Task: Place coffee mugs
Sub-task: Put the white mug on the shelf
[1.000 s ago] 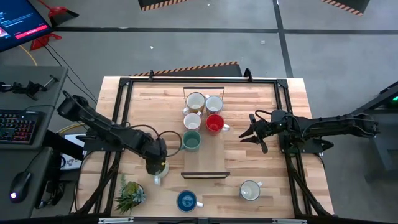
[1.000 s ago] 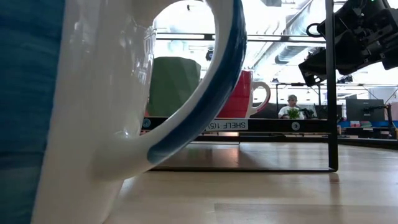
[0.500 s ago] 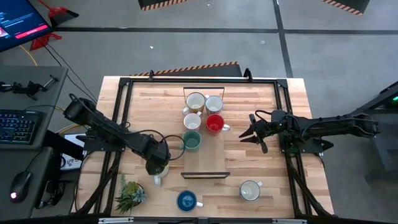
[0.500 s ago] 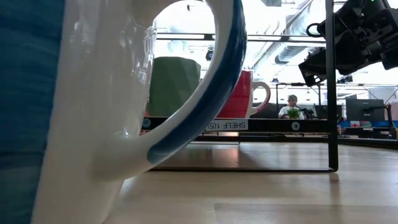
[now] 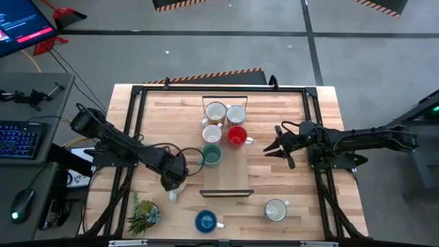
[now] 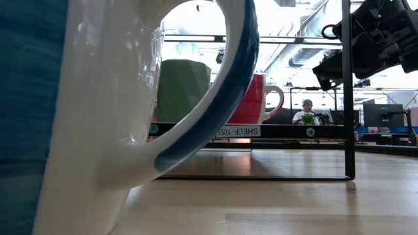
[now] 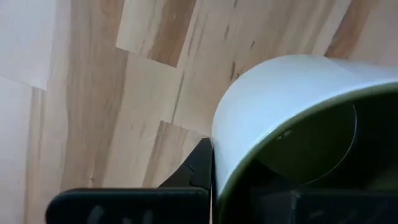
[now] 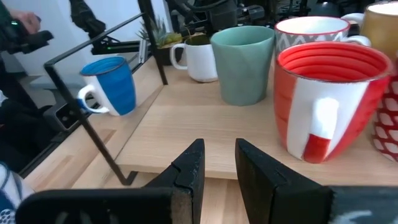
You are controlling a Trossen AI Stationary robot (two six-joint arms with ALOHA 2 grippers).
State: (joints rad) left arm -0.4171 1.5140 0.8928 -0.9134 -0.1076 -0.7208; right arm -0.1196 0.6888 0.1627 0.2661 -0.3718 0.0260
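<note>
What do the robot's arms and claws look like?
Both arms are dark, jointed and thin. The left arm has a black cable looping beside it. The right claw has two flat black fingers. The left claw is black too.

A grey floor [image 5: 206, 48] with dark seams surrounds the wooden table [image 5: 288, 110]. A keyboard [image 5: 17, 137] and mouse [image 5: 22, 204] sit on a desk beside the table's left edge. Striped hazard tape [image 5: 212, 75] lies behind the table.

left arm reaches from the frame's left edge toward lower centre, its left gripper [image 5: 173, 183] clamped closed. right arm enters from the right edge; right gripper [image 5: 273, 149] sits right of centre, fingers [image 8: 187, 171] slightly parted.
</note>
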